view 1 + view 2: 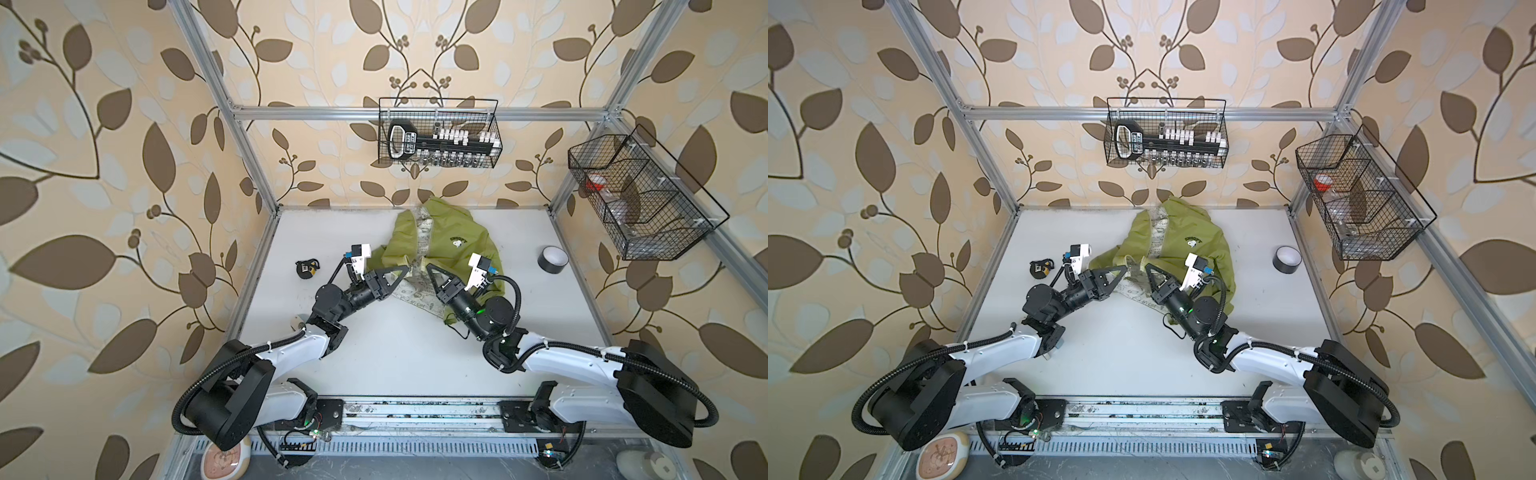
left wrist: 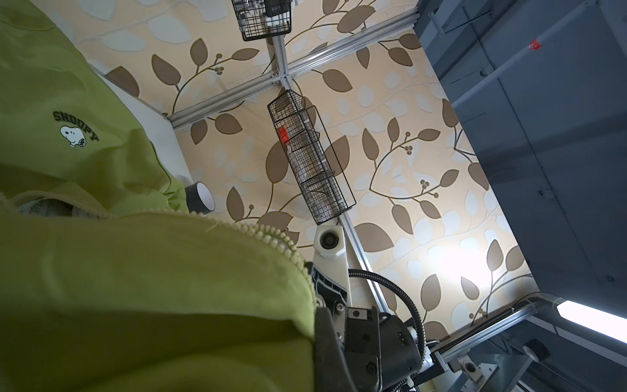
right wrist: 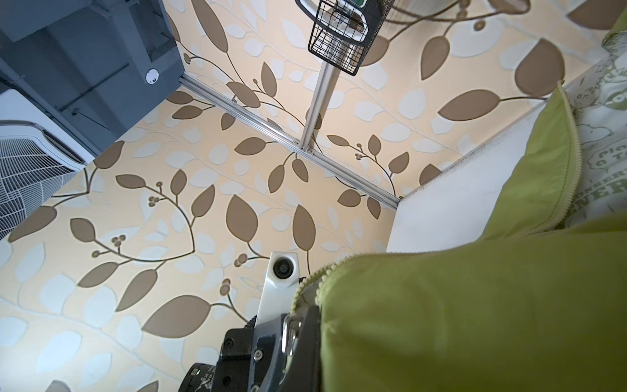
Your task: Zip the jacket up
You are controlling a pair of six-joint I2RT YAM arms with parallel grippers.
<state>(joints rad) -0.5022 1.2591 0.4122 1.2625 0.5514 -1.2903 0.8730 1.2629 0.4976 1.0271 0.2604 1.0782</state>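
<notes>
Where the jacket (image 1: 453,226) lies open nearest the arms, the left gripper (image 1: 406,270) is seen pressed together on one zipper edge. The right gripper (image 1: 429,267) is pinched on the facing edge just beside it. The two black, triangular claws are pointed toward each other, with only a narrow gap left between their tips.

In both wrist views the fingertips are hidden under thin lime-green fabric, which is draped in smooth, softly creased folds close to the lens. Along that fabric a curving row of small, pale, beaded zipper teeth (image 2: 268,236) is shown in the left wrist view. More zipper teeth (image 3: 574,152) are shown in the right wrist view, beside a pale lining (image 3: 604,146) printed with green lettering and drawings. The zipper is not joined: the lining is exposed between the two front panels in both top views. A small black-and-white chest logo (image 1: 458,242) is borne on the panel behind the right gripper.

The jacket is spread, rumpled, on the matte white table (image 1: 386,357), with its hood end at the table's far edge. Right of the jacket in both top views, well apart, a short black roll of tape (image 1: 552,259) with a pale inner face is set. Left of the jacket, a small black object (image 1: 307,267) with a yellow patch is laid. Above the jacket, a rectangular black wire basket (image 1: 438,133) is hung on the wall.
</notes>
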